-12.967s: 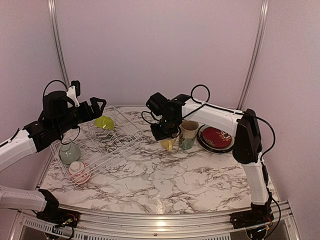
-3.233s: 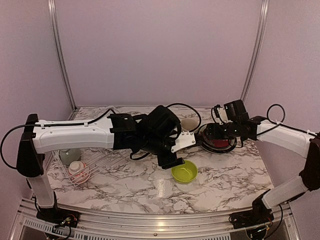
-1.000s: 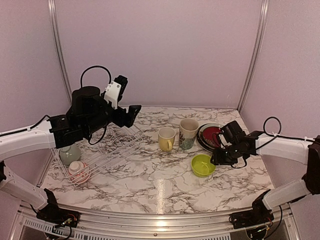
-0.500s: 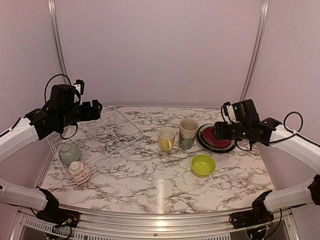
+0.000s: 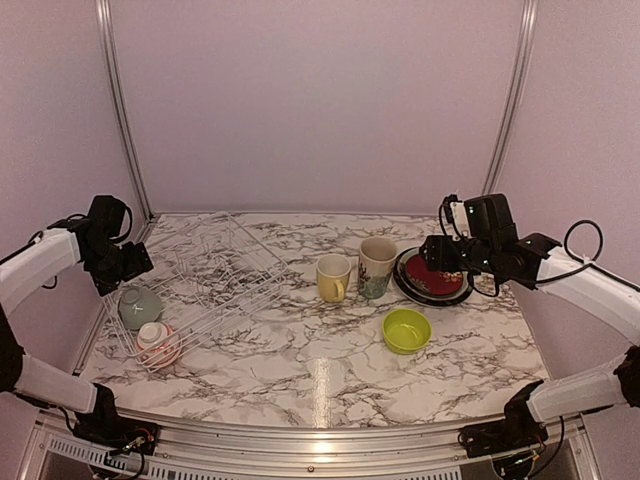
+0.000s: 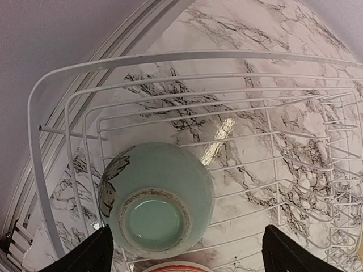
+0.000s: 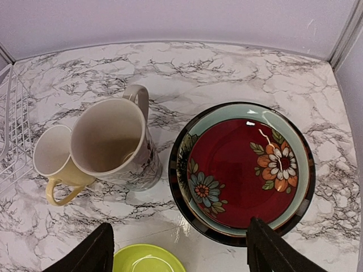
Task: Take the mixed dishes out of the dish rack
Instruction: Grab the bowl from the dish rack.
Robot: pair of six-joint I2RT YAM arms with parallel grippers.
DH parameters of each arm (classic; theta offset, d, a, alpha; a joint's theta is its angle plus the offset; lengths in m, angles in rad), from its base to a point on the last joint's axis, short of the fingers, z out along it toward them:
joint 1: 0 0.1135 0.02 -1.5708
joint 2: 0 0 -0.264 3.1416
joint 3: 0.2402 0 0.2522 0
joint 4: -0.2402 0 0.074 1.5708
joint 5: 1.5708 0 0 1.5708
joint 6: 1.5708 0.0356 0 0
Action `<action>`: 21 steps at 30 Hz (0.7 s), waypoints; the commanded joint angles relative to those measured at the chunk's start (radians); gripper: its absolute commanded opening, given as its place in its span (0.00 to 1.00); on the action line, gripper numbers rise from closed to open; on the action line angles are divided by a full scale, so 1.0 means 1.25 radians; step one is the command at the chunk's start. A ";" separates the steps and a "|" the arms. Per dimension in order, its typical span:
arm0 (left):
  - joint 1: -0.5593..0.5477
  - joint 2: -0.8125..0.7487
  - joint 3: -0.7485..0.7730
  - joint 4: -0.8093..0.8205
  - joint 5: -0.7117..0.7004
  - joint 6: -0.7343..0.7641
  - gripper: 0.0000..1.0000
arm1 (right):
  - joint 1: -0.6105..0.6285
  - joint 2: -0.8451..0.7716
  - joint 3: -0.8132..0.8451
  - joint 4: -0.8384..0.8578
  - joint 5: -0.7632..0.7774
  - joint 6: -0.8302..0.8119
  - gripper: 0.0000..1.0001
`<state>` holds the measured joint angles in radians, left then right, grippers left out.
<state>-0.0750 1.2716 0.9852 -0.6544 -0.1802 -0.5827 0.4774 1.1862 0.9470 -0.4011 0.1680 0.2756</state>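
We see the marble table [image 5: 300,385] with open stone across its near half, from the front edge up to the dishes. The white wire dish rack [image 5: 225,262] takes up the left side. In the left wrist view its rounded corner runs close along the left rail [image 6: 122,42], so there is little room on that side.

The left arm [image 5: 45,262] comes in from the left edge with its wrist bent down over the rack's near-left end. The left gripper [image 5: 128,263] hangs there with its fingers [image 6: 96,255] spread wide and nothing between them. The right arm [image 5: 585,285] reaches in from the right. The right gripper [image 5: 440,255] hovers over the plates, fingers [image 7: 93,249] well apart, holding nothing.

Out of the rack, near the right edge, sits a stack of plates [image 7: 184,164]: a red patterned plate [image 7: 244,167] on top, a pale green one under it and a black-rimmed one at the bottom. Left of the stack stands the beige mug [image 7: 113,141] with the yellow mug [image 7: 54,156] just beside it; we cannot tell whether they touch. The lime-green bowl [image 5: 406,330] sits upright nearer us, apart from both mugs and plates.

In the rack lie a pale green bowl [image 6: 156,198], upside down with its foot ring up and a leaf print on its flank, and just beside it a red-patterned bowl [image 5: 158,343], also turned over.
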 commanded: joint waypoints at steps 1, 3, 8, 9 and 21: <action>0.050 0.057 -0.019 -0.062 0.021 -0.048 0.92 | -0.004 -0.032 -0.002 0.003 0.016 -0.002 0.77; 0.050 0.072 -0.021 -0.058 0.007 -0.050 0.91 | -0.003 -0.033 0.001 0.003 0.018 -0.004 0.78; 0.050 0.075 -0.037 -0.056 -0.010 -0.067 0.86 | -0.004 -0.021 0.008 0.005 0.010 -0.003 0.78; 0.050 0.069 -0.043 -0.047 -0.018 -0.070 0.86 | -0.003 -0.019 0.006 0.010 0.007 -0.001 0.78; 0.048 0.120 -0.022 -0.053 -0.037 -0.051 0.78 | -0.003 -0.008 0.008 0.019 -0.013 0.007 0.78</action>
<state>-0.0143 1.3945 0.9405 -0.6838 -0.1967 -0.6479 0.4774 1.1797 0.9428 -0.3920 0.1585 0.2775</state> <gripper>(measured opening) 0.781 0.777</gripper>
